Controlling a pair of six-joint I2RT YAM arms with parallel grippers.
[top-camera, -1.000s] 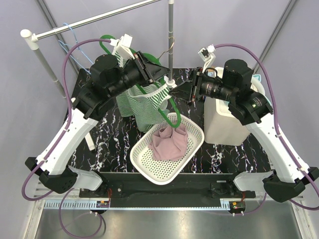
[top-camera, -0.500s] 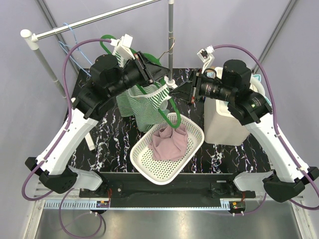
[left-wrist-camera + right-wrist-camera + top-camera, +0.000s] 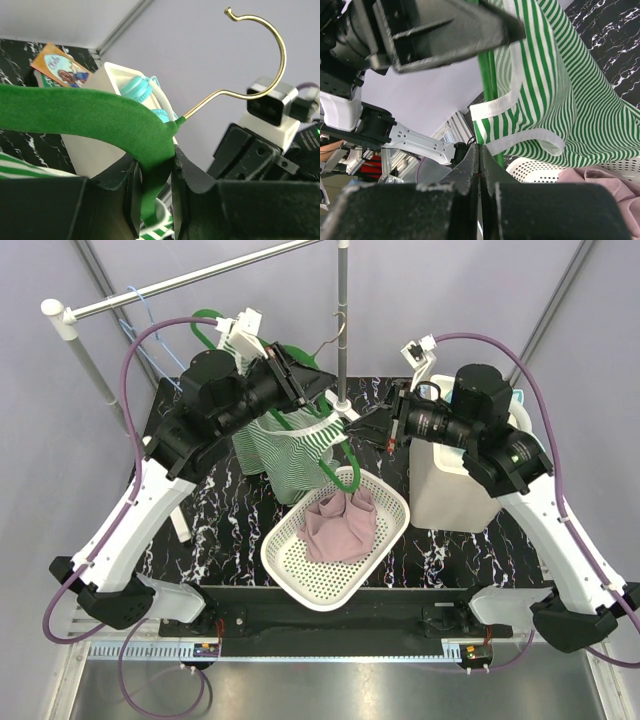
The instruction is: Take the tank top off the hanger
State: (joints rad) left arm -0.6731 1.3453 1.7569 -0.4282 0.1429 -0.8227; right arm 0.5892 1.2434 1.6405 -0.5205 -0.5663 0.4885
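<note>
Black marbled table (image 3: 215,515), pale lilac walls all round. Over on the left, the left gripper (image 3: 155,167) is clenched on the green hanger (image 3: 95,117) just below its brass hook, up over the table's far middle. From that hanger the striped green-and-white tank top (image 3: 285,448) hangs above the white basket (image 3: 290,585). The right gripper (image 3: 480,152) is pinched fully closed at the top's white strap hem; whether cloth is caught, I can't tell.

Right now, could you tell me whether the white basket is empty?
No, a pink garment lies bunched inside the white basket.
</note>
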